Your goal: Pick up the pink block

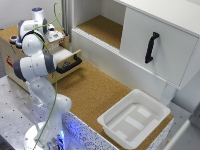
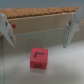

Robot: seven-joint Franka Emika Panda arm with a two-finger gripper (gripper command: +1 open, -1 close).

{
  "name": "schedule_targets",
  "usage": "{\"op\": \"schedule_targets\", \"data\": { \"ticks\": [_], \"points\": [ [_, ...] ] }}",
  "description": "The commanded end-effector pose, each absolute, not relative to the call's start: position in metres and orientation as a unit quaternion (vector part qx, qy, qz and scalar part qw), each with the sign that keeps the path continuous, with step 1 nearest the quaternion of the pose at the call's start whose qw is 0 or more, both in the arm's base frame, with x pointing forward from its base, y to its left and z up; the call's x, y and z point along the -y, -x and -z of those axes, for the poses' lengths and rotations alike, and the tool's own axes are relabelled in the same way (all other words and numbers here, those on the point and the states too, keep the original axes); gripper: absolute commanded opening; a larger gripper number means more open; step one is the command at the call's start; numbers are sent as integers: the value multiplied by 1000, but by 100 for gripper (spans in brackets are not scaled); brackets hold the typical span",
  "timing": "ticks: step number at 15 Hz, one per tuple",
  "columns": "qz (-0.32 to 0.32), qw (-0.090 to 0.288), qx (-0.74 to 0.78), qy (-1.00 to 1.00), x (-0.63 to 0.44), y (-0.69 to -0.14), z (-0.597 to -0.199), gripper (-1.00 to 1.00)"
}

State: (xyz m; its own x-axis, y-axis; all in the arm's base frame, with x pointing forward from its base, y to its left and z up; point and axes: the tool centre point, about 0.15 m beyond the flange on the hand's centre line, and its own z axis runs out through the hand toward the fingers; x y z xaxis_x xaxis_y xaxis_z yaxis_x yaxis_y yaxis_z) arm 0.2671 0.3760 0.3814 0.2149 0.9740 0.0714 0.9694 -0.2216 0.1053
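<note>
- Exterior view: we see our arm folded over the open drawer of the small cabinet at the exterior view's left, with the wrist bent down into it. The pink block does not show here; the arm and the drawer wall hide it. The cork-topped desk carries a white tray toward the exterior view's right, well apart from where we are working.
- Exterior view, risk: the drawer is a tight place. If we descend off-line, we judge a finger could strike the drawer's front wall or its black handle and nudge the drawer, shifting the block before we reach it.
- Wrist view: the pink block lies on the pale drawer floor, between our two fingers but short of them. The fingers are spread wide and hold nothing.
- Wrist view, risk: the block sits slightly turned relative to the line between the fingers, so closing as we stand may catch its corners and twist it or squeeze it out.
- Wrist view, risk: the block is roughly centred between the fingers; coming down uncentred, a finger may land on top of it. Closing too high would only clip the top edge.
</note>
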Motion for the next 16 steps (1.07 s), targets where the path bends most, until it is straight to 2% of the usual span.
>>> {"op": "schedule_targets", "data": {
  "ticks": [1,9,12,13,16],
  "points": [
    [-138,-28,-604,-785,-353,-265,-351,100],
    [-118,-48,-618,-776,-363,-270,-326,100],
    [-94,-36,-623,-776,-369,-274,-322,100],
    [-79,-29,-624,-777,-369,-275,-320,-100],
    [-67,-33,-622,-779,-366,-274,-314,-100]
  ]
}}
